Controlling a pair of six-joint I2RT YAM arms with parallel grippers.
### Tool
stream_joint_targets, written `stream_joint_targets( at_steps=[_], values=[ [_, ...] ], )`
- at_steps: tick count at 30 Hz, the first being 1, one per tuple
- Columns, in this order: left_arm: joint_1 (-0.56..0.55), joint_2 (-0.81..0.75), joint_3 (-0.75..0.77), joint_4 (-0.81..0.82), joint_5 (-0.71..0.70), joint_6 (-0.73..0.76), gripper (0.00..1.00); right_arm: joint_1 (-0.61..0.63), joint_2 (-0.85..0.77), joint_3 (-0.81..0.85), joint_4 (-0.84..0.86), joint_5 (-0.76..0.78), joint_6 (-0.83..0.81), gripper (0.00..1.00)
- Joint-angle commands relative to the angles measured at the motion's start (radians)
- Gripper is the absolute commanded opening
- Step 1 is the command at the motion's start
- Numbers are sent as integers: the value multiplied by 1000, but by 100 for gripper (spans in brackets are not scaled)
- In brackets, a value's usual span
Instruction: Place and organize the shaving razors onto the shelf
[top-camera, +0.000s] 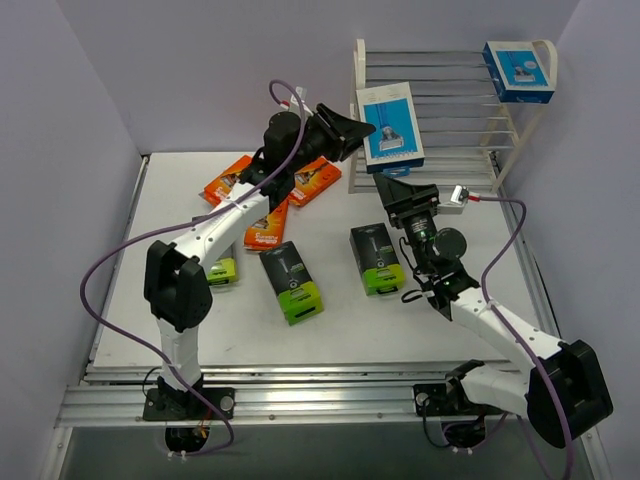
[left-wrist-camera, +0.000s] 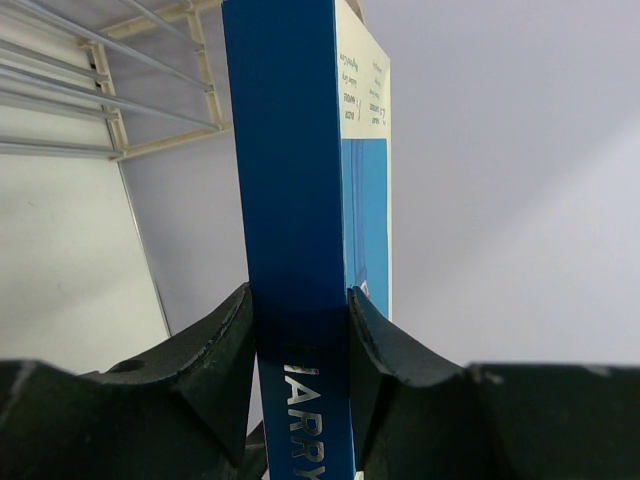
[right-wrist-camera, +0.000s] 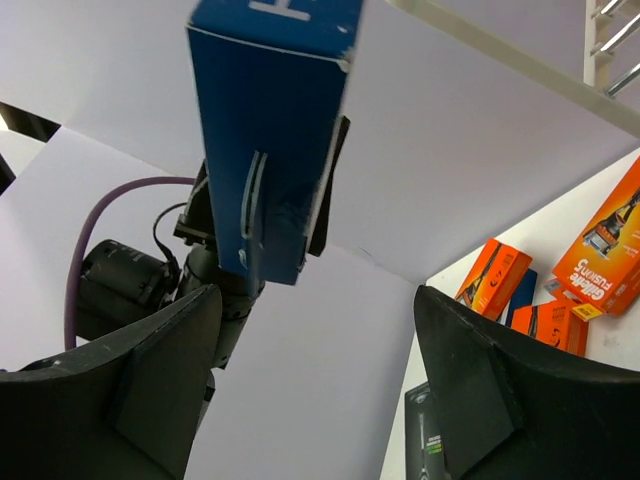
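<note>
Left pincer (top-camera: 362, 130) clamped on blue-and-white razor pack (top-camera: 392, 122), held aloft before shelf (top-camera: 359, 70). Right pincer (top-camera: 400, 186) spread below, empty. Set pack flat beside shelved blue pack (top-camera: 519, 70) (group colours); release only once seated.

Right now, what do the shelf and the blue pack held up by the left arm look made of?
Shelf: cream plastic frame, smooth with rounded moulded corners, and thin silvery rods, likely metal. Blue pack: probably printed cardboard, judging by its crisp folded edges and slight sheen.
</note>
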Motion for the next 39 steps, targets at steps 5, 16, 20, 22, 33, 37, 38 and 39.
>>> stream_joint_targets(
  at_steps=[5, 16, 20, 22, 33, 37, 38, 39],
  values=[
    [-26, -65, -48, 124, -9, -58, 2, -3, -8, 89, 67, 40, -41, 72],
    [-37, -60, -78, 166, 3, -101, 2, -5, 11, 98, 87, 28, -34, 57],
    [-46, -58, -83, 170, 0, -100, 2, -5, 22, 95, 101, 29, -30, 52],
    [-50, -58, -89, 183, -2, -109, 2, -5, 27, 95, 104, 32, -31, 49],
    [-69, -80, -143, 220, -23, -118, 2, -5, 13, 81, 96, 77, -24, 30],
    [-69, -83, -155, 230, -23, -114, 2, -5, -5, 75, 75, 101, -30, 21],
    [-69, -82, -154, 230, -22, -110, 2, -7, -8, 75, 67, 106, -30, 18],
    [-69, -80, -154, 230, -22, -112, 2, -7, -11, 75, 63, 118, -27, 13]
  ],
)
